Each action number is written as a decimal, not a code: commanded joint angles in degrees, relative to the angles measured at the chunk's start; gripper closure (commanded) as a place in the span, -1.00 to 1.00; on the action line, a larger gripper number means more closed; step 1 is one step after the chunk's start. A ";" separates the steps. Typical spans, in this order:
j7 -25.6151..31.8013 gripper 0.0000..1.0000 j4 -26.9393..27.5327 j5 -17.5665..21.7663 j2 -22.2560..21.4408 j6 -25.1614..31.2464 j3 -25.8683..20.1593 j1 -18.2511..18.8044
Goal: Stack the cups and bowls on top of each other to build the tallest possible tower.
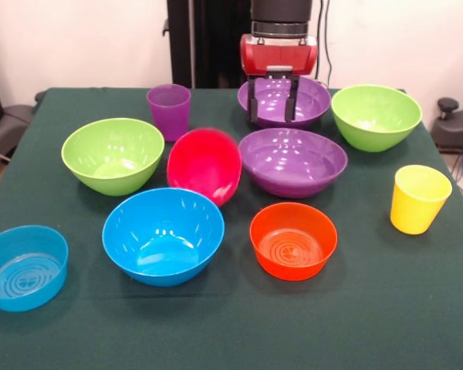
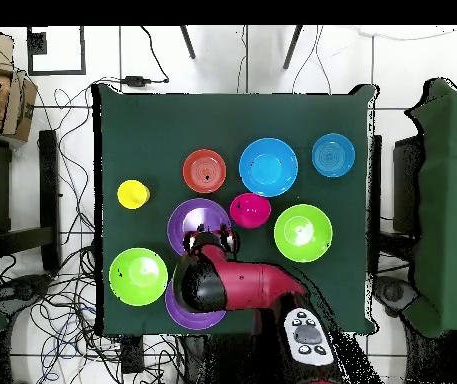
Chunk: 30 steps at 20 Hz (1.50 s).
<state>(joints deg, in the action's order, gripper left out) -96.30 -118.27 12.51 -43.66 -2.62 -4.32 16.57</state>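
My gripper [image 1: 272, 102] is open and empty, its fingers [image 1: 252, 100] hanging over the nearer purple bowl. A second wide purple bowl [image 1: 293, 160] sits just behind it. A red-pink bowl [image 1: 204, 164] stands tilted on its side beside the nearer one. The purple cup [image 1: 169, 110] stands at the far left, the yellow cup [image 1: 419, 198] at the right. Lime green bowls sit at the left [image 1: 113, 154] and the far right [image 1: 376, 116]. The large blue bowl [image 1: 163, 235], orange bowl [image 1: 293, 240] and small blue bowl [image 1: 25, 266] sit at the front. No tower shows; nothing is stacked.
In the overhead view my arm [image 2: 242, 285] covers the purple cup and most of the far purple bowl; my gripper [image 2: 212, 240] shows above the nearer one. The green table [image 1: 370, 324] has bare cloth along its front edge and right corner.
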 commanded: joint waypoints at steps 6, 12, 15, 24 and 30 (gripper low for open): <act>-9.42 -1.00 -1.45 0.21 2.50 -0.58 -3.63 0.72; -9.46 -1.00 -1.57 0.37 2.75 -0.94 -3.28 0.61; -8.93 -1.00 -1.02 0.46 2.67 -0.23 -3.46 1.03; -4.55 -1.00 2.51 2.54 4.61 3.00 -7.10 6.03; -2.90 -1.00 3.71 3.30 5.38 4.11 -8.47 7.97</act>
<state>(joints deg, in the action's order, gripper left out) -96.31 -118.05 12.51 -42.11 -2.61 -6.13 22.88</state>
